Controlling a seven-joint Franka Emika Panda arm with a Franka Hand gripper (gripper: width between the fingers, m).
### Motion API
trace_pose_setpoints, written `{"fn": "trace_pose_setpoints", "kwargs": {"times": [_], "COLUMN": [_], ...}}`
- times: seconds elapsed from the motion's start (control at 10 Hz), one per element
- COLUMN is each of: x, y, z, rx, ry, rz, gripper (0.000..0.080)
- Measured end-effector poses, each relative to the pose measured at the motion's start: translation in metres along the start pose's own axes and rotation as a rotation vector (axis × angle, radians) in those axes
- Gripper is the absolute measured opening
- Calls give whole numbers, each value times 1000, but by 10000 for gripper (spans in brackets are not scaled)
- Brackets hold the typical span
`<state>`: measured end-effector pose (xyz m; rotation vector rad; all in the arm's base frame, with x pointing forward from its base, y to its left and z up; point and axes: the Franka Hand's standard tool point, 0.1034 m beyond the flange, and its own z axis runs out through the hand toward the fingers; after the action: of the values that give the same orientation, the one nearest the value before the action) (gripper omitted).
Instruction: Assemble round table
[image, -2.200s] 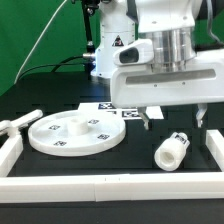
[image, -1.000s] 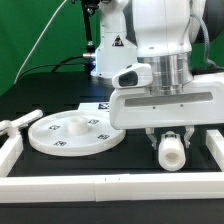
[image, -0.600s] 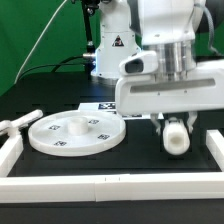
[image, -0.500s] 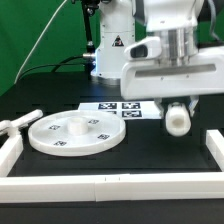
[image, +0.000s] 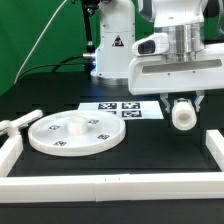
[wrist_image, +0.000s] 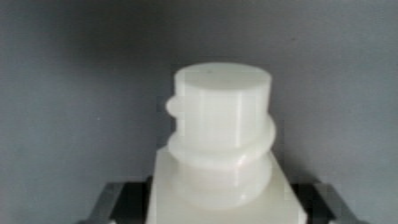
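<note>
The round disc (image: 75, 133) is lying flat on the table (image: 60, 168), with nothing fitted to it. Beside the disc, toward the exterior view's right, the gripper (image: 182, 104) is gripping the leg (image: 183, 118) between closed fingers, above the table. What seems to be the foot (image: 12, 123) is lying off the disc's opposite side. All the joining looks to be left to do.

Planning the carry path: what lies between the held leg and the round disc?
Between leg and disc, only bare black table, per the exterior view; the marker board sits behind.

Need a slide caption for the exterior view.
Gripper holds the short white leg off the table, apart from the round disc.
</note>
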<state>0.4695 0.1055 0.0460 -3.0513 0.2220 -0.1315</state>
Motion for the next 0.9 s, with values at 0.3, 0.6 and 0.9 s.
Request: {"fn": "trace_pose_setpoints", "kwargs": {"times": [0.3, 0.6, 0.9], "x": [-59, -63, -81], "y": [27, 29, 29], "z": [-5, -2, 22], "rx": [-22, -22, -28], "ry": [-9, -11, -3], "rz": [-58, -56, -82], "gripper": [315, 315, 315]}}
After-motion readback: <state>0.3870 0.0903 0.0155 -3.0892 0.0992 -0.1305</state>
